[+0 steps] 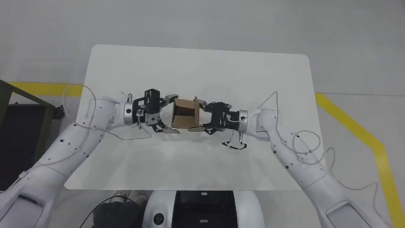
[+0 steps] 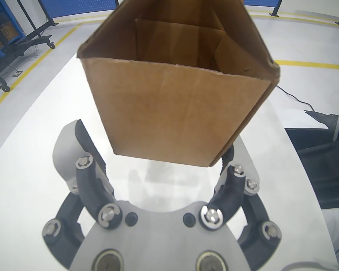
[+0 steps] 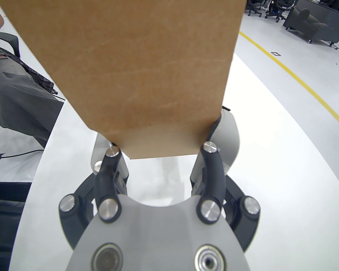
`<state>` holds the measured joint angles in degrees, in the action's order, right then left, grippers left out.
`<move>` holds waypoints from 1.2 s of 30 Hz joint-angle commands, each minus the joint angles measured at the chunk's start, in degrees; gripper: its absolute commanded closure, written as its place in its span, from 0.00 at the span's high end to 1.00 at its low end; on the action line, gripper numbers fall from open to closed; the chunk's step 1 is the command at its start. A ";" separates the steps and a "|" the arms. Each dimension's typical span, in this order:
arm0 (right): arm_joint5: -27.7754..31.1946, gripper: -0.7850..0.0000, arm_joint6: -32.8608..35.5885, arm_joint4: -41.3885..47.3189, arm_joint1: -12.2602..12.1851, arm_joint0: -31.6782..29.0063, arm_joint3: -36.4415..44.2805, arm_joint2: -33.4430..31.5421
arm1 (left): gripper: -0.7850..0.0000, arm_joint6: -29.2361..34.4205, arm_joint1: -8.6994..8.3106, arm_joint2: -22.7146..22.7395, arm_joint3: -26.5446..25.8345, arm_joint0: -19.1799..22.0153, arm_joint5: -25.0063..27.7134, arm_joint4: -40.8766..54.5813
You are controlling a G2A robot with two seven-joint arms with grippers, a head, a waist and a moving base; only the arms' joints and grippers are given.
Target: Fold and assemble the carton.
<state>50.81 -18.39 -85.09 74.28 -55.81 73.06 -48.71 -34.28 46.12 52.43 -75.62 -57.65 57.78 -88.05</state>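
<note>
A brown carton (image 1: 185, 114) is held above the middle of the white table (image 1: 202, 69), between my two grippers. In the left wrist view the carton (image 2: 175, 108) is unfolded into a box shape, its open end showing the inside and raised flaps. My left gripper (image 1: 166, 116) (image 2: 154, 148) is open around the carton's near lower edge. One finger (image 2: 82, 139) stands apart from the carton and the other (image 2: 228, 156) is at its corner. My right gripper (image 1: 205, 118) (image 3: 161, 142) is at the opposite side, gripping a flat carton panel (image 3: 135, 57) between its fingers.
A thin black cable (image 1: 235, 143) hangs from the right arm's wrist. A dark cabinet (image 1: 19, 133) stands off the table's left edge. Yellow floor tape (image 1: 354, 126) runs around the table.
</note>
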 commanded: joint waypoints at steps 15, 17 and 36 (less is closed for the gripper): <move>-0.29 0.46 -2.69 0.81 0.20 0.69 -1.46 0.82 | 0.73 -3.53 0.44 -0.01 1.36 -0.02 0.23 -0.11; -0.26 0.46 -3.07 0.79 0.21 0.79 -1.63 0.89 | 0.73 -4.00 0.40 0.11 1.42 -0.16 0.23 -0.06; -0.29 1.00 -4.15 0.68 0.30 1.43 -2.39 1.67 | 0.46 -4.05 0.04 1.15 2.44 -0.49 -0.07 0.59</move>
<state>50.53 -22.58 -84.47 74.56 -54.44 70.72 -47.07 -38.44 46.15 53.43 -73.30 -58.12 57.79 -87.62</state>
